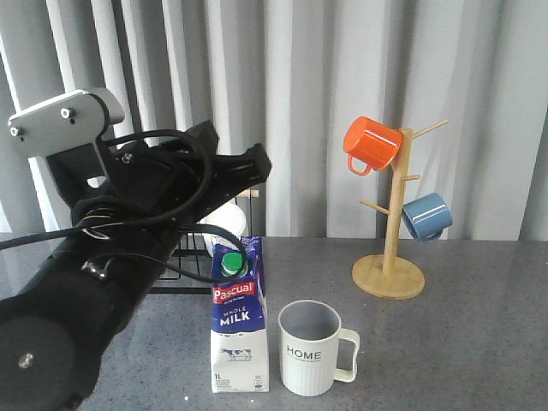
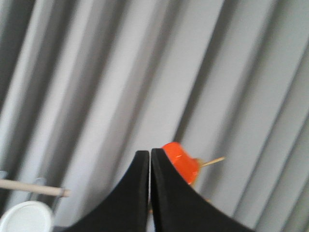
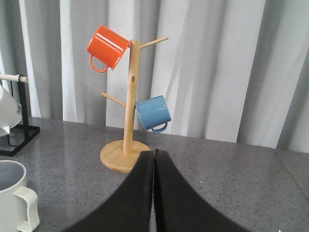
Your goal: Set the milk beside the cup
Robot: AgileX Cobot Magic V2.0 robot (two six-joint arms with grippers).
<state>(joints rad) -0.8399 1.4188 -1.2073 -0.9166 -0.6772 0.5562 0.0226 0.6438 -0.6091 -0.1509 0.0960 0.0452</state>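
The milk, a blue-and-white carton with a green cap, stands upright on the grey table. The off-white ribbed cup lettered "HOME" stands just to its right, with a small gap between them. My left gripper is raised above and in front of the milk, clear of it. In the left wrist view the left gripper is shut and empty, pointing at the curtain. My right gripper is shut and empty over the table; the cup shows at that view's edge. The right gripper is out of the front view.
A wooden mug tree stands at the back right with an orange mug and a blue mug hung on it. A black wire rack holding a white mug stands behind the milk. Grey curtains close the back.
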